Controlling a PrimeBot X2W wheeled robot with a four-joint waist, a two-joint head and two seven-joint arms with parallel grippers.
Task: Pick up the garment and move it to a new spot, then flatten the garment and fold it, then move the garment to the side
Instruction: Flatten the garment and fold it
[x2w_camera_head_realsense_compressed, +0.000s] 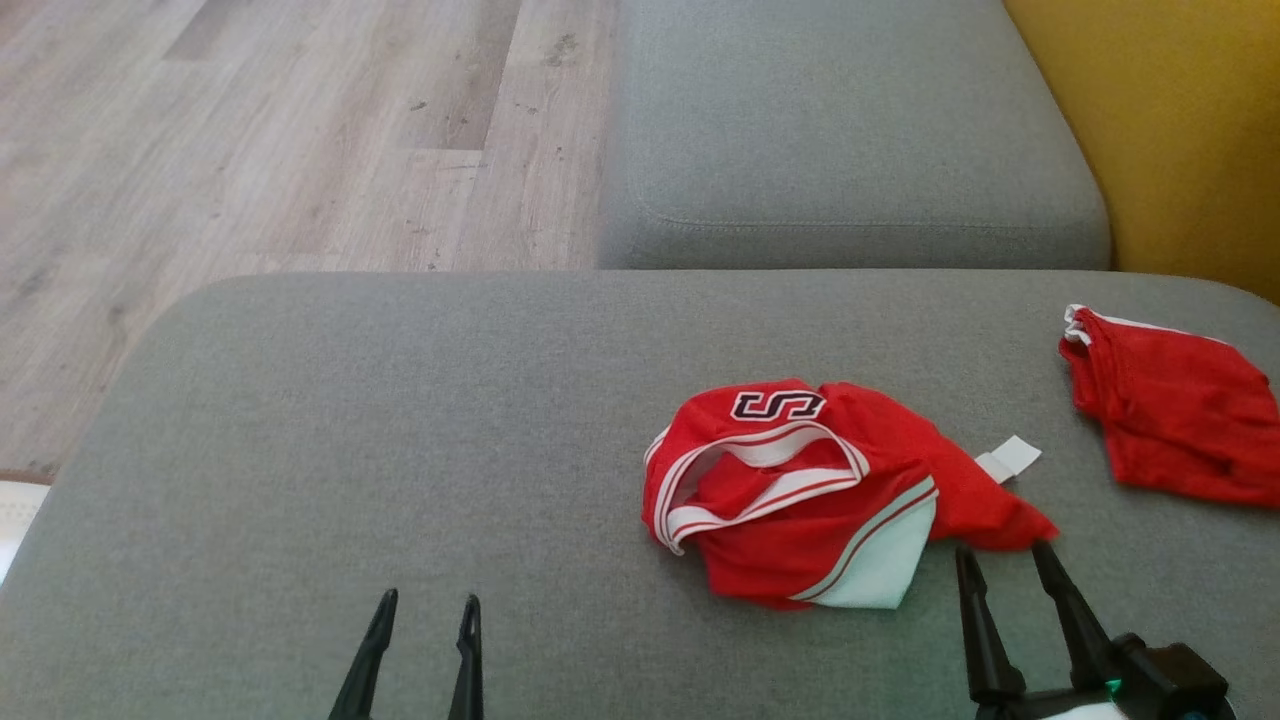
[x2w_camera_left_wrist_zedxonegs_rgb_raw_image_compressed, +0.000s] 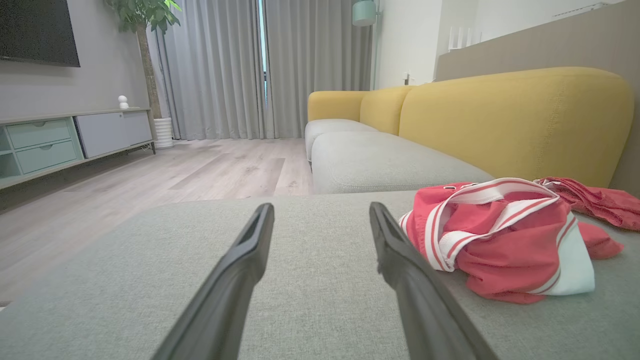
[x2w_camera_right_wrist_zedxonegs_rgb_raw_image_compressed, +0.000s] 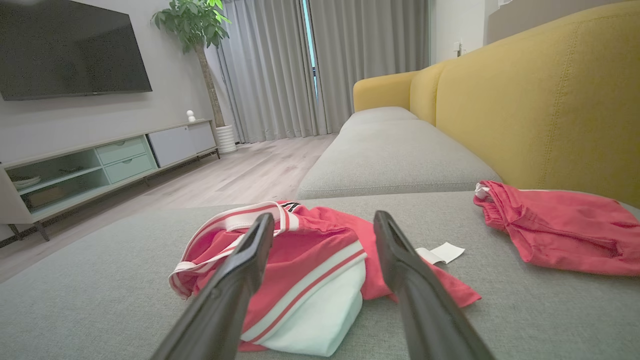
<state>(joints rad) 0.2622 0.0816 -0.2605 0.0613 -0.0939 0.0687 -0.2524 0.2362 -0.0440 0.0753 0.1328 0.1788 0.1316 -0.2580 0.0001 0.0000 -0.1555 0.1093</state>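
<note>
Nearest me, my left fingers (x2w_camera_head_realsense_compressed: 372, 640) hang spread and empty over the bare grey sofa cushion (x2w_camera_head_realsense_compressed: 400, 420), well left of the work. My right fingers (x2w_camera_head_realsense_compressed: 977, 620) are parted too, holding nothing, with their tips just beside the garment (x2w_camera_head_realsense_compressed: 800, 490). It is a crumpled red jersey lying right of centre. I judge it light, limp and probably slick, so I'd pinch the thick striped trim or the loose near-right corner. Farther right lies another red piece (x2w_camera_head_realsense_compressed: 1170, 410), apart.
</note>
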